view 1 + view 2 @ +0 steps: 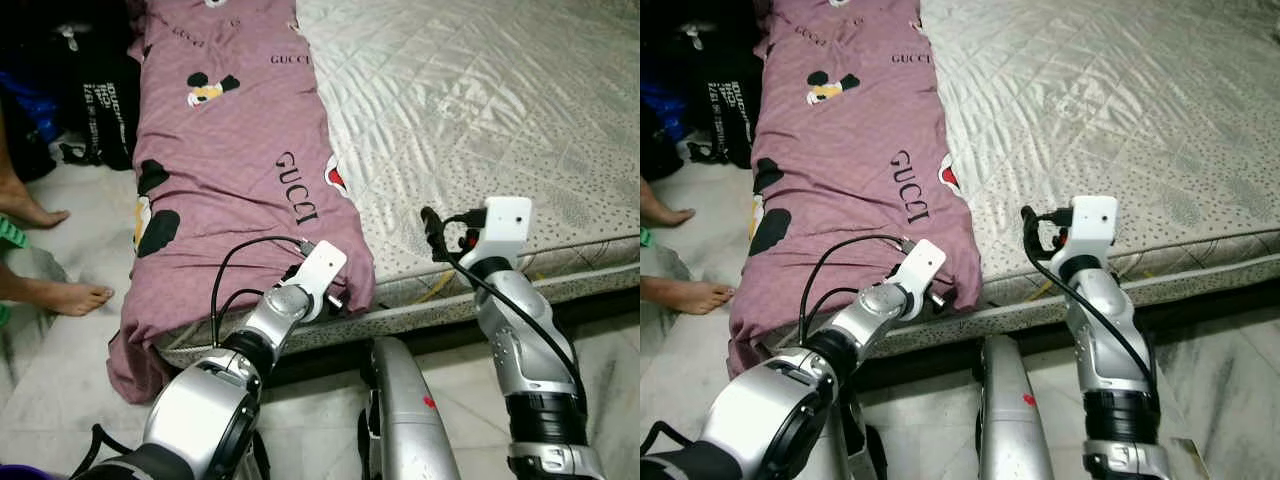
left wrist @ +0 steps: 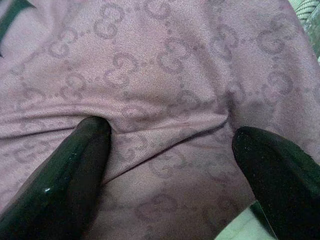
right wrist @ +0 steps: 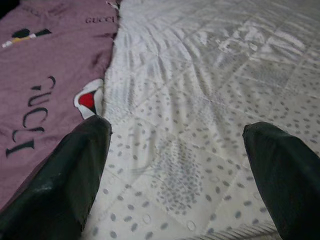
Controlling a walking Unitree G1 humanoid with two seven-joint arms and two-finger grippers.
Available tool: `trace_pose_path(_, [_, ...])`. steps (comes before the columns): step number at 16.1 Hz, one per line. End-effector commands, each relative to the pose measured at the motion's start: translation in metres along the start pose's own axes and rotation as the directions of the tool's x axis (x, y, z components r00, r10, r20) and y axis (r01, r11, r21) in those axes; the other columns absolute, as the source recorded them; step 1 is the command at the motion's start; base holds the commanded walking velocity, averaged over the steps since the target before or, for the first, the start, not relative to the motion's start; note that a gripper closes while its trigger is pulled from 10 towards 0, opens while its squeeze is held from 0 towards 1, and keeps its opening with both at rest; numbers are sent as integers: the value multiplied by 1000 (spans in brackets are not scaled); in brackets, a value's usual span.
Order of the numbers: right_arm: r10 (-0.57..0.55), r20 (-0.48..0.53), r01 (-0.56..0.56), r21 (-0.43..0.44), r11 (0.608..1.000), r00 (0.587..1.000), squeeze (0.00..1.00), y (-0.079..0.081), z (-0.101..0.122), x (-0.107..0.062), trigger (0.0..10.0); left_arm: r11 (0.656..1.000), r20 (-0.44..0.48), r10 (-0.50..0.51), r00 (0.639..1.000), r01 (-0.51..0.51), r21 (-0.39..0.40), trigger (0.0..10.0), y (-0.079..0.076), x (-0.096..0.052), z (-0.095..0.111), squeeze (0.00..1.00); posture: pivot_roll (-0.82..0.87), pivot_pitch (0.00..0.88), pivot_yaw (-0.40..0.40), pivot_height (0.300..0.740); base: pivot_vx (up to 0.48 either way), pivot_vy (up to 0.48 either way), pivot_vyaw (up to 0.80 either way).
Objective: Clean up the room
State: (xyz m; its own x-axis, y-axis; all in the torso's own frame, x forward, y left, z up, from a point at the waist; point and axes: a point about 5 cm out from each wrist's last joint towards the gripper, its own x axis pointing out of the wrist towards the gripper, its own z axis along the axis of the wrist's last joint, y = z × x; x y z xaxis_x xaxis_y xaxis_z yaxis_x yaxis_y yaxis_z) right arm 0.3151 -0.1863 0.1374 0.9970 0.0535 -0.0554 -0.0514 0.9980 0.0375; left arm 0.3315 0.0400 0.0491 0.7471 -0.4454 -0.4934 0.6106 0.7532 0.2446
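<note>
Left gripper (image 2: 170, 150), jaws spread wide, presses into the mauve sheet (image 1: 230, 150) (fabric bunched between); right gripper (image 3: 175, 165), spread, hovers over the mattress (image 1: 480, 110).

A bedroom in a home. Shown by a low bed with a bare quilted white mattress (image 1: 480, 110), dotted with grey along its near edge, and a mauve printed sheet (image 1: 225, 150) spread down its left side and drooping over the corner toward the floor. Pale marble-look floor tiles (image 1: 60, 340) alongside. Dark bags (image 1: 90, 90) heaped against the wall past the bed's left side. Bare feet (image 1: 60, 295) of a person standing on the tiles at the far left.
</note>
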Motion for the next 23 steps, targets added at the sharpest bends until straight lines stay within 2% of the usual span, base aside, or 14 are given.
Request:
trace_pose_path(1, [-1,19,1,9,1000,1000,0,3,3,3,10000,994,98,67,993,-75,82,10000,13,-1,17,0,-210,51,20,546,0,0,0])
trace_pose_path(2, [4,28,-5,12,1000,1000,0,6,4,7,10000,980,184,127,975,-152,129,10000,27,-4,33,0,-196,39,13,546,0,0,0])
trace_pose_path(3, [9,36,-9,18,1000,999,0,9,5,10,10000,971,220,144,965,-180,155,10000,33,-5,41,0,-188,31,9,546,0,0,0])
trace_pose_path(5, [13,73,-15,19,1000,997,0,14,11,18,10000,959,302,182,936,-236,154,10000,46,-11,56,0,-170,6,5,546,0,0,0])
trace_pose_path(7, [19,87,-21,18,1000,996,0,18,14,26,10000,959,412,204,888,-265,96,10000,56,-19,74,0,-153,0,1,546,0,0,0])
trace_pose_path(9, [33,99,-36,28,999,995,0,23,16,31,10000,942,498,306,811,-334,-35,10000,73,-34,83,0,-135,0,0,546,0,0,0])
trace_pose_path(10, [41,105,-45,38,998,994,0,26,16,33,10000,913,518,400,756,-380,-149,10000,85,-45,81,0,-123,0,1,546,0,0,0])
trace_pose_path(11, [54,112,-60,50,997,992,0,32,16,36,10000,839,527,541,655,-460,-290,10000,104,-70,68,0,-106,0,4,546,0,0,0])
trace_pose_path(12, [57,116,-65,65,996,992,0,34,16,37,10000,795,509,605,613,-497,-347,10000,111,-83,55,0,-94,0,3,546,0,0,0])
trace_pose_path(13, [58,117,-68,90,994,991,0,36,15,39,10000,730,469,684,559,-540,-420,10000,117,-102,35,0,-76,0,0,546,0,0,0])
trace_pose_path(14, [56,114,-68,104,992,992,0,38,14,41,10000,694,460,720,520,-547,-468,10000,119,-113,24,0,-62,0,-3,546,0,0,0])
trace_pose_path(18, [42,99,-56,145,988,994,0,40,11,46,10000,630,424,776,467,-600,-493,10000,126,-135,-3,0,-30,0,-11,546,0,0,0])
trace_pose_path(20, [50,114,-67,149,987,992,0,42,12,49,10000,607,387,795,468,-606,-514,10000,128,-139,-5,0,-31,0,-7,546,0,0,0])
trace_pose_path(23, [59,158,-84,157,984,986,0,44,15,48,10000,609,365,792,489,-593,-528,10000,125,-139,-7,0,-47,0,9,546,0,0,0])
